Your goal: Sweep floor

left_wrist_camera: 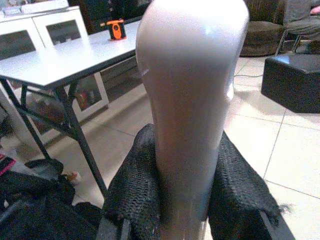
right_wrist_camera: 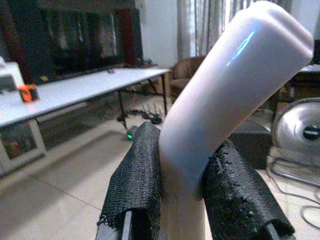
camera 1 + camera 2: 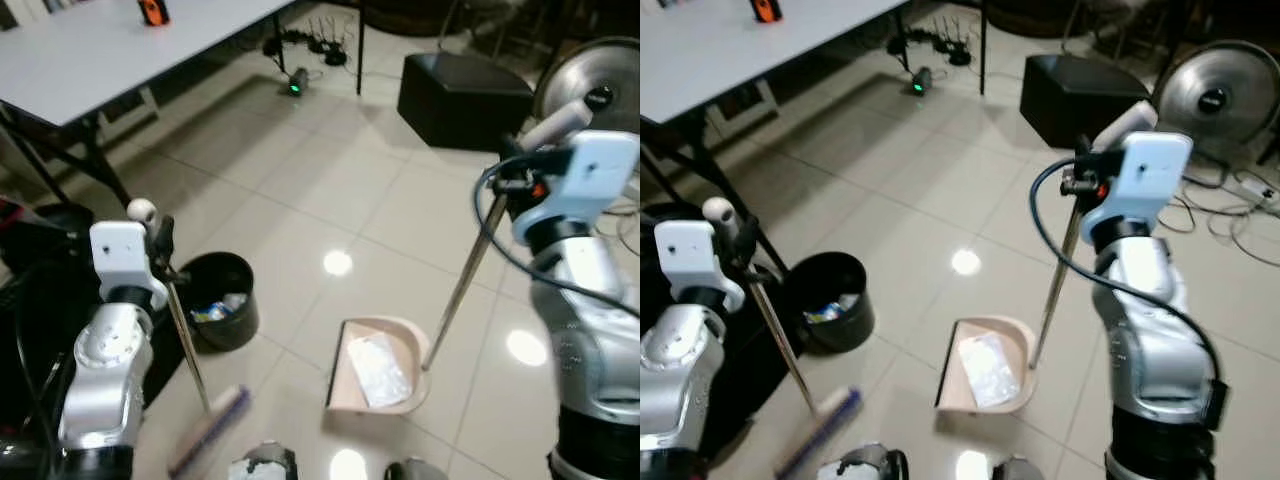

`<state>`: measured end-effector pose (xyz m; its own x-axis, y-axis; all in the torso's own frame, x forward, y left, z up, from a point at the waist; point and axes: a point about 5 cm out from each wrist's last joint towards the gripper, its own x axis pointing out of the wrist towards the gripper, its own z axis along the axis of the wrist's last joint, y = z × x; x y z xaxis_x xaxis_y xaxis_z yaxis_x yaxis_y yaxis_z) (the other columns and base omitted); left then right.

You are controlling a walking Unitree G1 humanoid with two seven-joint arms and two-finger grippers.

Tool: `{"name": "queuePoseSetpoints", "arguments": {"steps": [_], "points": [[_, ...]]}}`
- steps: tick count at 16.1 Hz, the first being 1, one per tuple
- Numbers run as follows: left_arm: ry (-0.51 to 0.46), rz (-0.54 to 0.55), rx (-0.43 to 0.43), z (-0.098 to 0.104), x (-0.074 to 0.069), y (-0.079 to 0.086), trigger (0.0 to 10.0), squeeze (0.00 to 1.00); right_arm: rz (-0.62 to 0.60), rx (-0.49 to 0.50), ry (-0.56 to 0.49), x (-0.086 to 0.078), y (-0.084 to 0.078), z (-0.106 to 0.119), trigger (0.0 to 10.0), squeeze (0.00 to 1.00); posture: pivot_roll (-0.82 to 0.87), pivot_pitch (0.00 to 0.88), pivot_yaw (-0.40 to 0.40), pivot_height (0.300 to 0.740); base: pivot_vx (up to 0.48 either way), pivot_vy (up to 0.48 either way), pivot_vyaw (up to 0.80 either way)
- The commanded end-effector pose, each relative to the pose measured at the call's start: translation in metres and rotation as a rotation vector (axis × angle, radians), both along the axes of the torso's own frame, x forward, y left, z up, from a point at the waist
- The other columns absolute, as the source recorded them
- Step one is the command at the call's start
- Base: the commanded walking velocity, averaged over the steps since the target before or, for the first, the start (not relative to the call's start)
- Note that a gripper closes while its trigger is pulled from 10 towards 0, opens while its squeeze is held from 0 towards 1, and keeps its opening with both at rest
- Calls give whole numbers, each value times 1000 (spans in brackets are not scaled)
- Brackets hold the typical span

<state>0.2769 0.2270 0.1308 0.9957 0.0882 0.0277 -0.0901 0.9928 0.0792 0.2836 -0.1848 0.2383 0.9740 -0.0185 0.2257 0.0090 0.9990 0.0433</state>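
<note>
Gripping the long-handled broom (image 3: 190, 350) in my left gripper (image 1: 182, 200), my right gripper (image 2: 185, 200) clamps the beige dustpan's metal pole (image 3: 460, 285), with white plastic trash (image 3: 376, 368) lying inside.

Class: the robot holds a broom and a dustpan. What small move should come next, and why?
Probably lift the dustpan toward the black bin to tip it out: crumpled white litter already lies in the pan. The right gripper is shut on its handle, the left gripper on the broom.

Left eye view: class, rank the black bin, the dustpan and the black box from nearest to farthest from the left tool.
From the left tool:
1. Black bin, just beside it.
2. Dustpan, mid-floor, toward the right arm.
3. Black box, far right corner.
</note>
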Motion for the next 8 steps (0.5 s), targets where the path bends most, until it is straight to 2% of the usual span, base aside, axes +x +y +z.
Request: {"name": "queuePoseSetpoints", "arguments": {"steps": [1,4,6,8], "points": [[-24,-21,-15,8,0,-6,10000,0,7,23,-68,-4,-1,21,10000,0,20,0,82,740,0,0,0],[-7,-60,-27,8,-2,-16,10000,0,10,55,-97,-3,-4,37,10000,0,9,0,97,740,0,0,0],[12,-80,-50,5,-3,-21,10000,0,48,40,-95,1,-6,51,10000,0,7,0,88,740,0,0,0],[2,-111,-48,9,1,-28,10000,0,60,46,-80,4,-5,52,10000,0,8,0,79,740,0,0,800]]}}
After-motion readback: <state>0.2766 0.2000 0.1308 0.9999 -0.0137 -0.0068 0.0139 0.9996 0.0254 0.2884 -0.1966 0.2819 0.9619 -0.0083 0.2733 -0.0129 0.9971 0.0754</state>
